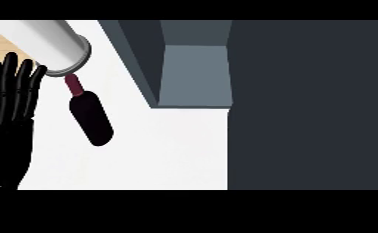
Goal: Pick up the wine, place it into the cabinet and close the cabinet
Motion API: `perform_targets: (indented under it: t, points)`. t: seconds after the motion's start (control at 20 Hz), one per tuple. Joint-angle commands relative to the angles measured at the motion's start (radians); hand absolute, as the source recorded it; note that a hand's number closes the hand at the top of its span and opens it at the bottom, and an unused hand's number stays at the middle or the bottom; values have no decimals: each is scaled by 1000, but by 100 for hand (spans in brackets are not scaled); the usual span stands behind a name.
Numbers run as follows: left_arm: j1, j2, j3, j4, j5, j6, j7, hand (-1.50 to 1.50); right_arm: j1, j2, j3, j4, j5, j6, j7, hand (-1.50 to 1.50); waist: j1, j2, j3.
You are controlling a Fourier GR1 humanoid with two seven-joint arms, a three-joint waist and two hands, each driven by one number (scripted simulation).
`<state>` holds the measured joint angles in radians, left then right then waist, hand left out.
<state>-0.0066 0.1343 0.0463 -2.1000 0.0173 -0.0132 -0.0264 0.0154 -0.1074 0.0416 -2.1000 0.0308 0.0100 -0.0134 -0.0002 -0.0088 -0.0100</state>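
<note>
Only one black hand (pixel 16 107) is seen in the head view, at the left edge, and it is cut off by that edge, so the palm is shown in part only. As it stands at the view's left, it is taken as the left hand; its fingers (pixel 28 84) are held straight and upward, released, with nothing grasped. The right hand is not seen at all. A whitish-grey cylindrical object stands in the upper left corner, its upper end cut off by the frame's edge, and the tip of the wine bottle's neck is hidden beneath its round end.

One wine bottle (pixel 90 116) is shown lying on its side on the white desk (pixel 170 147), dark-bodied with a red neck pointing up and left, just beside the fingers but apart from them. One cabinet (pixel 193 74) is seen to the right of the bottle, well apart from it, its grey inner compartment open to view. A large dark panel (pixel 303 107) fills the right part of the view; whether it is the cabinet's door cannot be told.
</note>
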Motion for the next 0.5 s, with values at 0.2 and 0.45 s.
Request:
perform_targets:
  t: [0.2,0.45]
  points:
    - [-57,168,116,220,377,-296,117,-150,86,41,59,-108,7,-12,19,-150,-27,9,7]
    - [-109,197,178,346,685,-314,377,-150,136,-21,129,-179,-117,120,114,-150,-27,6,9]
